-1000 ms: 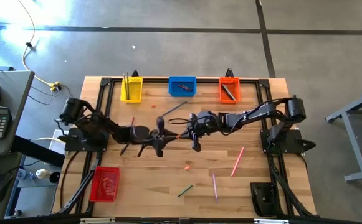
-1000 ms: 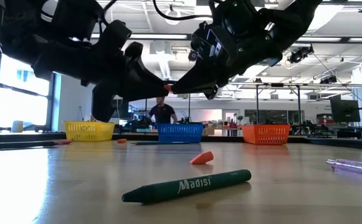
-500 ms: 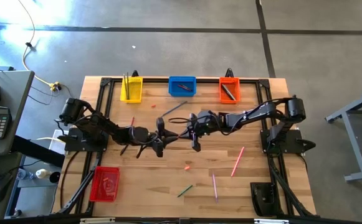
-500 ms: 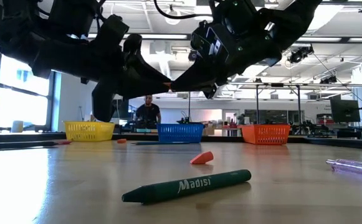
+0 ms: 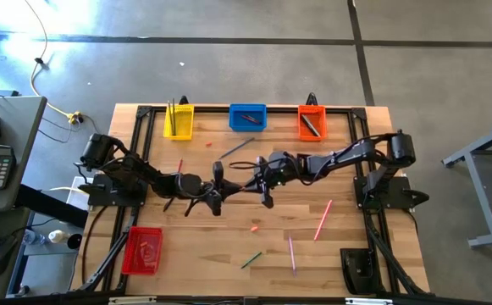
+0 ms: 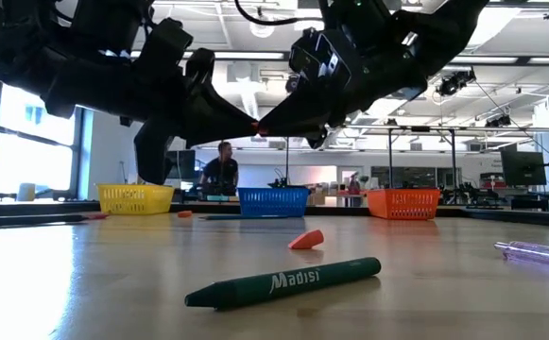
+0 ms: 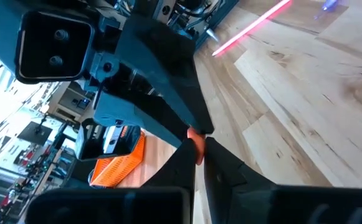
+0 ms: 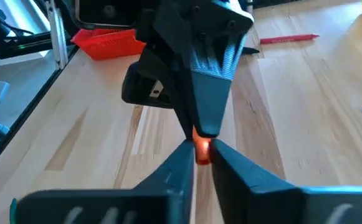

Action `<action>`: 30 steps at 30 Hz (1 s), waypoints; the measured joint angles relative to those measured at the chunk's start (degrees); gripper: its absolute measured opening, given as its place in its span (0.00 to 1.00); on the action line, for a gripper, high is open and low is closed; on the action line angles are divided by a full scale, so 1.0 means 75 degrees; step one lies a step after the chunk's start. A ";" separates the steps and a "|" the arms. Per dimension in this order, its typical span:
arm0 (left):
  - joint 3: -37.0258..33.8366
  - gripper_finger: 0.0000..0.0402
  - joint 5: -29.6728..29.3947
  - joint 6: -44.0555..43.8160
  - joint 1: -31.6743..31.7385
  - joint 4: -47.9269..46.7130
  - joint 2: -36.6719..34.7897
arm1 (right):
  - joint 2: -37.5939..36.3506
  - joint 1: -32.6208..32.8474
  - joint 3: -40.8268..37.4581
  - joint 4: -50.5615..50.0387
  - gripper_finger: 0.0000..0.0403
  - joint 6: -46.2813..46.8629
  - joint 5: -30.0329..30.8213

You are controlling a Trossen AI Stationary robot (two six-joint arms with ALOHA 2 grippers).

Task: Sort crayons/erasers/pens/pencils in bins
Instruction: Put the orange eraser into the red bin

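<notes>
The two grippers meet tip to tip in mid-air over the table (image 5: pixel 186 263); the left gripper (image 5: pixel 218 188) is clamped on a small orange-red eraser (image 7: pixel 195 138), and the right gripper (image 5: pixel 263 182), directly facing it, has its fingers slightly parted around the same lump (image 8: pixel 202 151); whether they yet let go I cannot tell. Far ahead of both stand the yellow bin (image 5: pixel 178 121), blue bin (image 5: pixel 247 117) and orange bin (image 5: pixel 311 122); the red bin (image 5: pixel 142 251) sits behind the left gripper. Below them lie a green crayon (image 6: pixel 283 281) and another eraser (image 6: pixel 306 240). The risk, I judge: the tiny lump slips between pinched tips during this handover and drops; a shallow grip would cause it.
</notes>
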 joint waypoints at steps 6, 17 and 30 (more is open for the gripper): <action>0.0003 0.00 -0.0222 -0.0193 0.0023 -0.0037 0.0000 | -0.0359 0.0040 0.0000 -0.0577 0.35 -0.0037 0.0127; 0.0003 0.00 -0.0567 -0.1958 0.0312 -0.1643 -0.0789 | -0.2117 0.0168 0.0009 -0.3282 0.34 -0.1881 0.1283; 0.0011 0.00 0.0267 -0.4426 -0.0419 -0.6282 -0.3934 | -0.1696 -0.0143 -0.3040 0.3672 0.06 -0.1881 0.1200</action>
